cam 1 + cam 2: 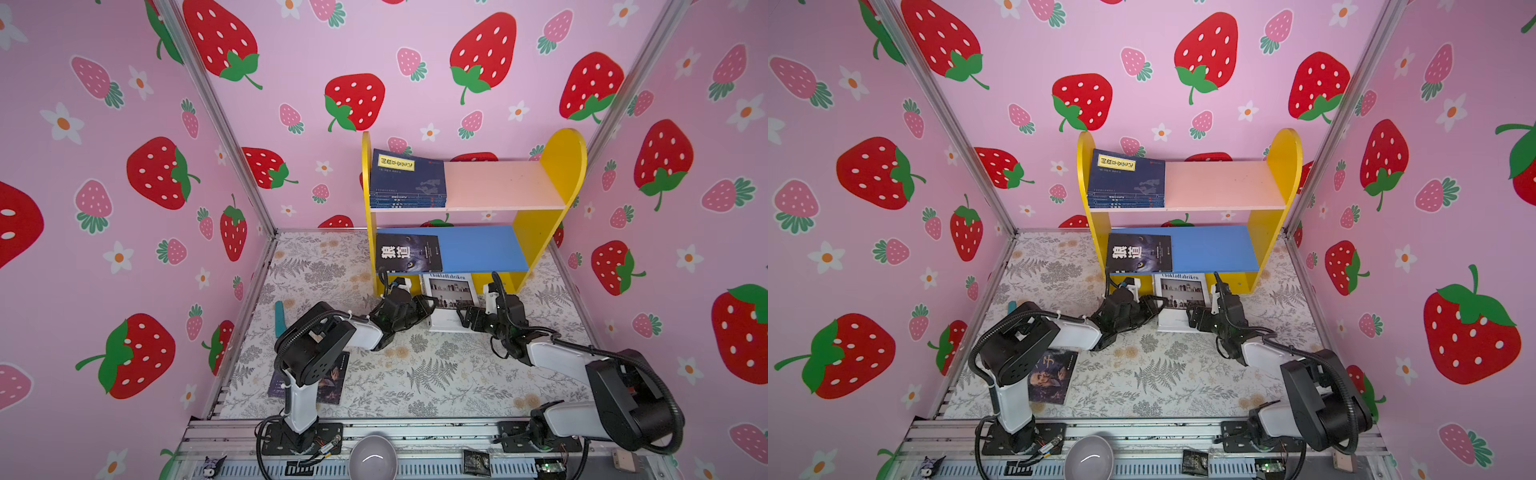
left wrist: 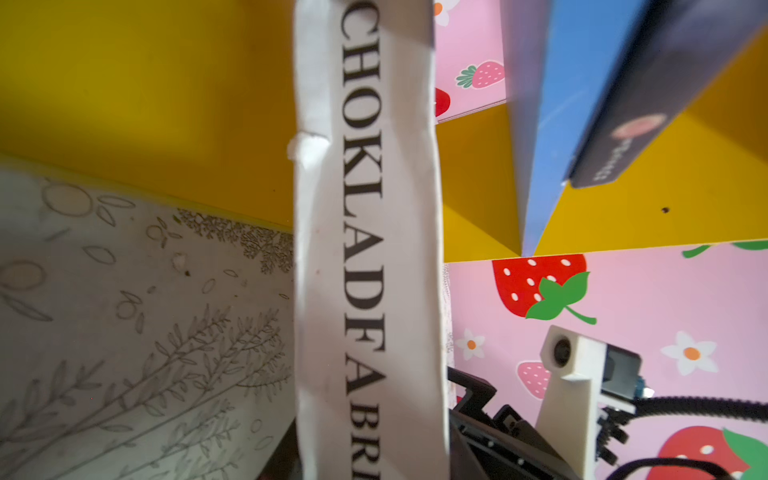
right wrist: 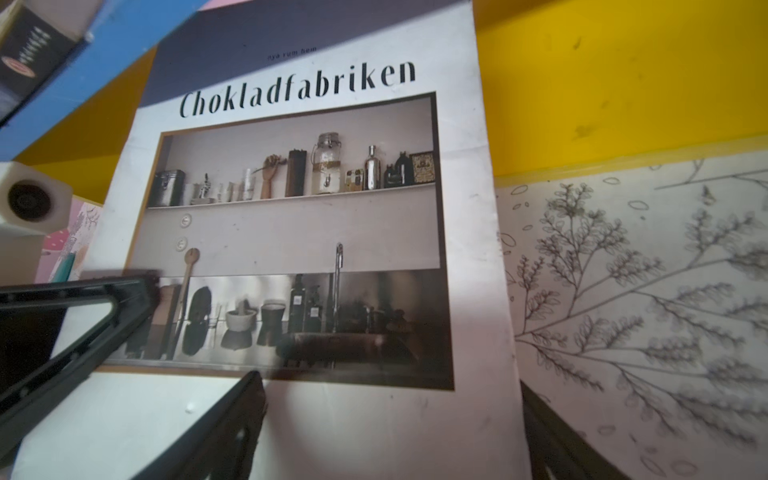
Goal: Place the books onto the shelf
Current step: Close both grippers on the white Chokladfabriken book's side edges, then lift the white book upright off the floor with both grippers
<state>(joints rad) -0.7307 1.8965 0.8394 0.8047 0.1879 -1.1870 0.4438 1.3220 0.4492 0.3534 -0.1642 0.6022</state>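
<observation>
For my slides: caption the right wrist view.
Chokladfabriken book cover up close, yellow shelf panel behind, floral table alongside.

We cannot count the stacked navy books [image 1: 407, 203]; their edges are too small. The left arm [image 1: 316, 353] hides most of the portrait book [image 1: 334, 388] in a top view. In the left wrist view the white book [image 2: 365, 249] has its spine title running off the edge, legible up close.

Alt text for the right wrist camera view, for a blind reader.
White Chokladfabriken book fills the view, cover photo showing kitchen shelves. Yellow shelf panel behind, floral table cover beside, a black gripper finger across the cover.
</observation>
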